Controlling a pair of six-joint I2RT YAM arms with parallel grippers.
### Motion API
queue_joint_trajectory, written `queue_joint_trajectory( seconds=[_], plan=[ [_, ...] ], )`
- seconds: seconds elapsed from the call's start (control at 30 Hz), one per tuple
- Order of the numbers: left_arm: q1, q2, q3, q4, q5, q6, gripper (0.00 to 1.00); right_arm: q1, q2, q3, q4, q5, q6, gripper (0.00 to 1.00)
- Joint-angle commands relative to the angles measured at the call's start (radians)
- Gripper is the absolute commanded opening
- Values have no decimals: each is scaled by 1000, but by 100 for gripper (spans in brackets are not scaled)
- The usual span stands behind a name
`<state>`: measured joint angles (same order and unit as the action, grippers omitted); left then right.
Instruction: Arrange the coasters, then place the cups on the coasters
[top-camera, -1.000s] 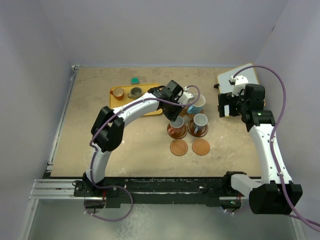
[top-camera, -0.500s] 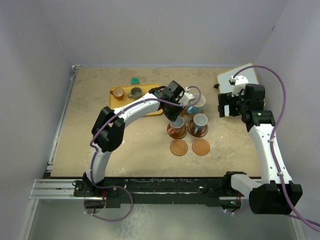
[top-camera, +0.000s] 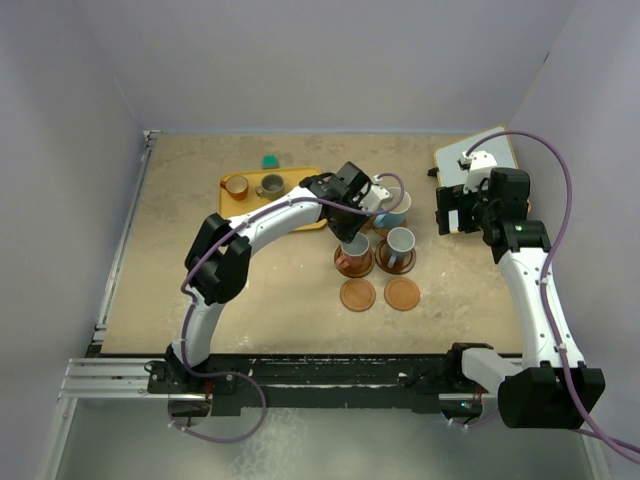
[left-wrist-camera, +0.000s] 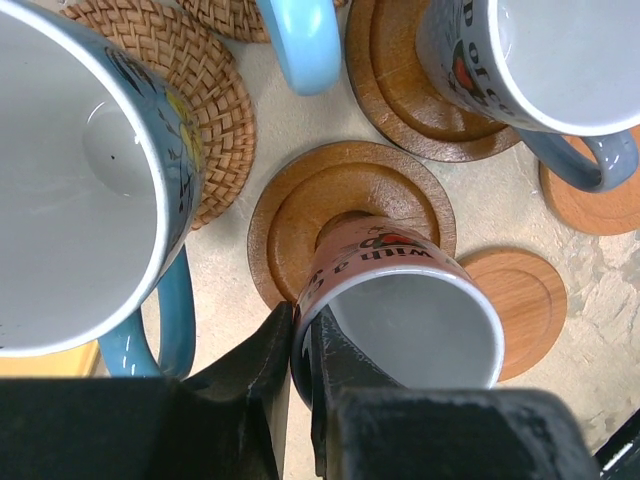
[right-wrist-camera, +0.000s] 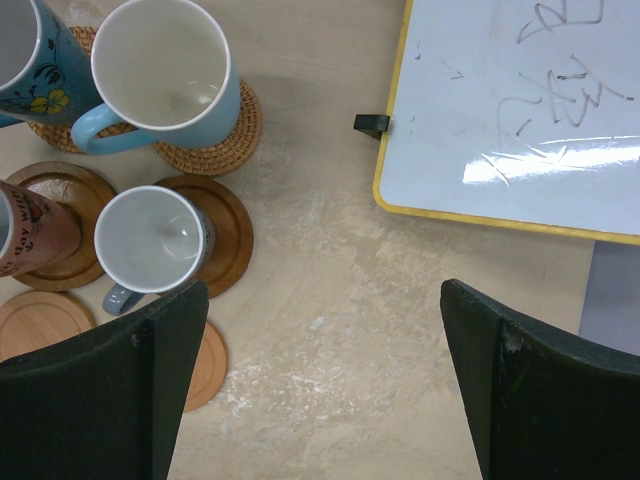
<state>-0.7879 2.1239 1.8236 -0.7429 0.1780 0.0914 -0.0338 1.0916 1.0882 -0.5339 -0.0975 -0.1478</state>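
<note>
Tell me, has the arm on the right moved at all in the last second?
No. The right arm overlaps the same corner of the whiteboard in every overhead picture, its jaws wide open.

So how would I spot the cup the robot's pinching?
Find the yellow tray at the back; just right of it stands a bunch of mugs on coasters. Take the near-left mug, on a ringed wooden coaster. Only it is pink outside, with the left gripper pinching its rim.
</note>
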Motion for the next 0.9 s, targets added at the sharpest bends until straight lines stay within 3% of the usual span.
queue_joint_trajectory(
  seconds=[0.0, 0.87],
  plan=[
    [-8, 2, 49, 13, -1, 12, 9, -4, -10, 3, 12, -19, 10, 100],
    [-7, -147, 60, -15, 11, 101, 27, -3, -6, 3, 11, -15, 9, 100]
  ],
)
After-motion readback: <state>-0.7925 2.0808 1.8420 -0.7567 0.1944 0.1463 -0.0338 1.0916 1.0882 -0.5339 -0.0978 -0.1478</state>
